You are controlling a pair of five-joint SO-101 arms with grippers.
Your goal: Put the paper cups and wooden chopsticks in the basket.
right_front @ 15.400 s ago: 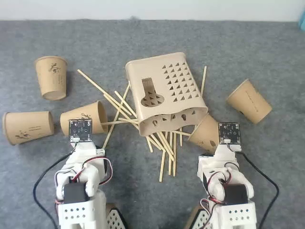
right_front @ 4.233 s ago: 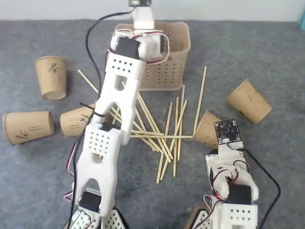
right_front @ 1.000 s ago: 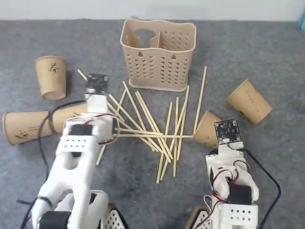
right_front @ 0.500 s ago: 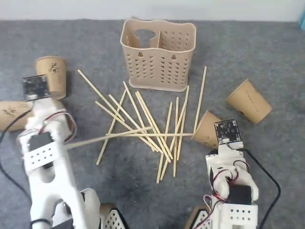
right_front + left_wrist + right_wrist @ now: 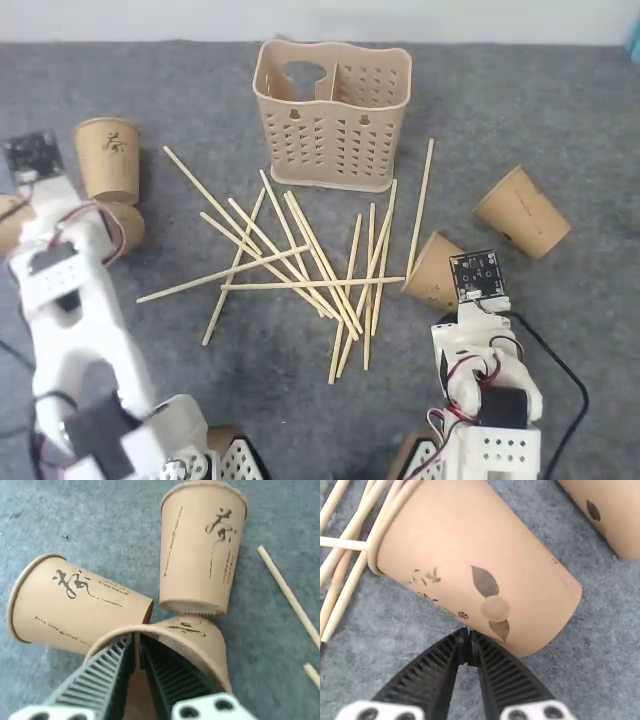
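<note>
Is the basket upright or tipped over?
Upright. The basket stands on its base, with its open top and the divider inside facing up.

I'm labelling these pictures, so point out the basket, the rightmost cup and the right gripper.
basket (image 5: pixel 335 150), high view, front wall.
rightmost cup (image 5: pixel 522 212), high view, side.
right gripper (image 5: pixel 469 636), right wrist view, between fingertips.

Loose chopsticks (image 5: pixel 300 284) litter the approach to the basket (image 5: pixel 330 140).
</note>
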